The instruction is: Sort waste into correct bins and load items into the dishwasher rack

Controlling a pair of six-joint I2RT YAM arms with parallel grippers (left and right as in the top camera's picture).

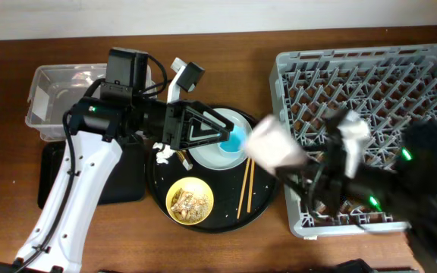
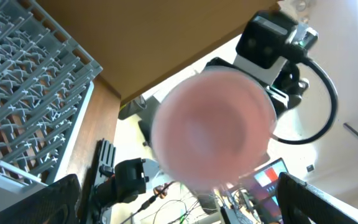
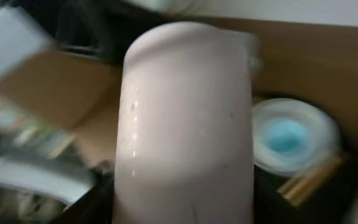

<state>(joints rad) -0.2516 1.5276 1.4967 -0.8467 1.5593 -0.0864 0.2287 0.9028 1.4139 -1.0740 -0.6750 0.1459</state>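
My right gripper (image 1: pixel 290 159) is shut on the small pink cup (image 1: pixel 274 144), held blurred in the air between the round tray and the dishwasher rack (image 1: pixel 370 76). The cup fills the right wrist view (image 3: pixel 188 124) and shows in the left wrist view (image 2: pixel 213 127). My left gripper (image 1: pixel 228 137) is open high above the light-blue cup (image 1: pixel 237 141), which stands on the pale plate (image 1: pixel 209 155). The yellow bowl (image 1: pixel 190 201) holds tan food scraps. Brown chopsticks (image 1: pixel 243 189) lie beside it. A white tissue (image 1: pixel 165 155) lies by the plate. A gold wrapper shows.
The plate, bowl and chopsticks sit on a large round black tray (image 1: pixel 211 221). The clear plastic tub (image 1: pixel 55 98) stands at the far left, with the shallow black rectangular tray (image 1: pixel 127 182) in front of it, partly under my left arm.
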